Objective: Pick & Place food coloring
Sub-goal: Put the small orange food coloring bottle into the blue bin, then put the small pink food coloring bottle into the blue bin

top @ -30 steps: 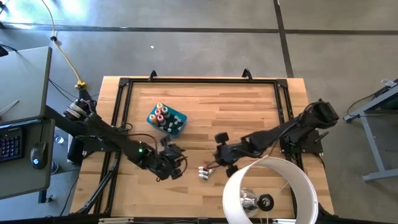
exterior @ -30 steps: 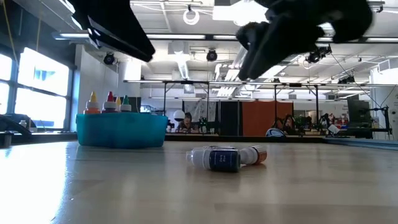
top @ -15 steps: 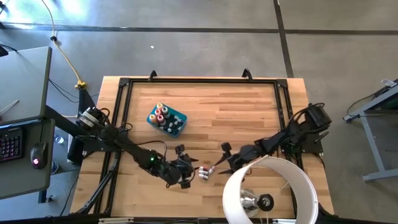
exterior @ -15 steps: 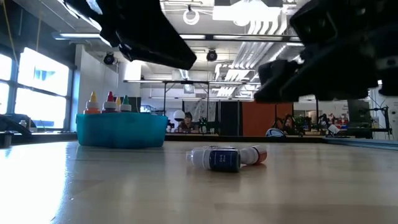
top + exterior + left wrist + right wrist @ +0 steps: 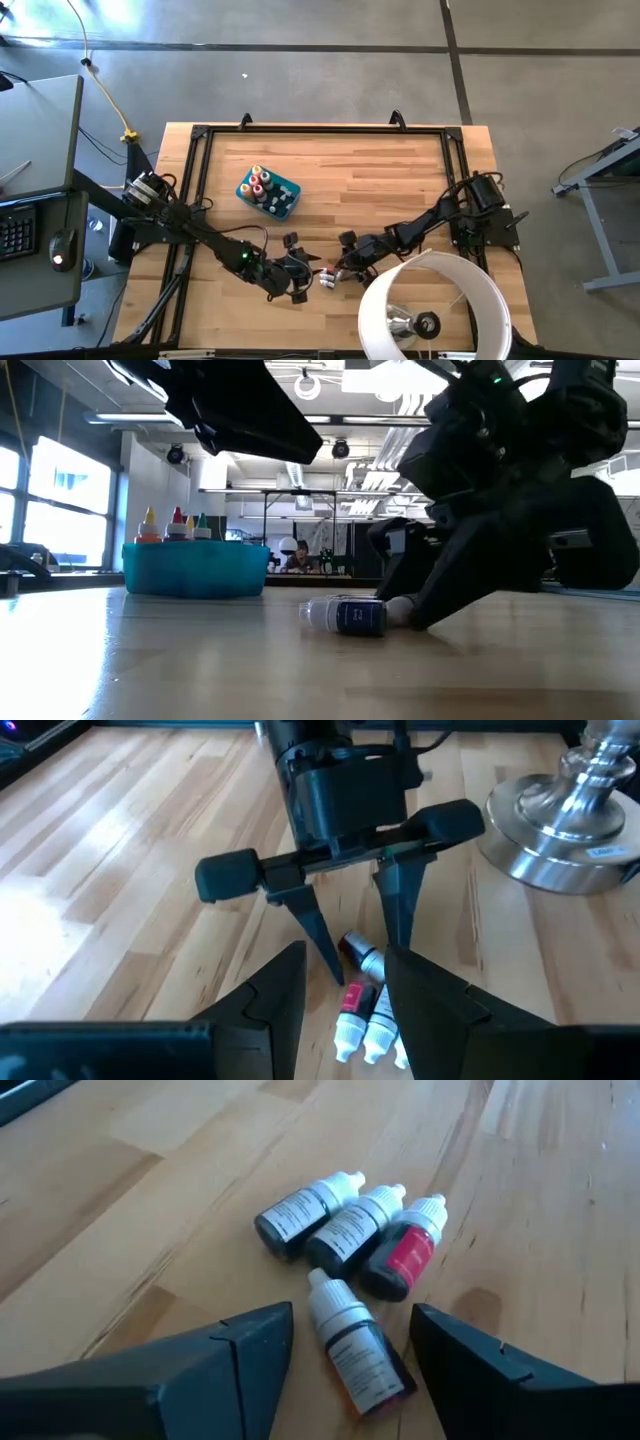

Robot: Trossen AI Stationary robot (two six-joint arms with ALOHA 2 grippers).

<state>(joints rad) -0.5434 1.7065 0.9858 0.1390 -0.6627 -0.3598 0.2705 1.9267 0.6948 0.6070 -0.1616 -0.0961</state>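
Several small food coloring bottles point(image 5: 345, 1230) with white caps lie on their sides in a cluster on the wooden table point(image 5: 380, 180). One dark bottle point(image 5: 355, 1350) lies apart from them. My right gripper point(image 5: 350, 1355) is open, low over the table, with a finger on each side of that bottle, touching nothing that I can see. My left gripper point(image 5: 345, 1010) is open and empty, above the cluster and facing the right gripper. A teal bin point(image 5: 268, 192) at the far left holds more bottles standing upright.
A lamp with a white shade point(image 5: 440, 305) and a metal base point(image 5: 560, 830) stands at the near edge, close beside my right arm. A black frame point(image 5: 200, 135) runs round the tabletop. Bare wood lies between the bin and the far right corner.
My right gripper has come down from well above the table to the loose bottles and tipped more downward. My left gripper first moved toward the table's right edge and a little down, to just above the cluster, then kept still. The bottles have not moved.
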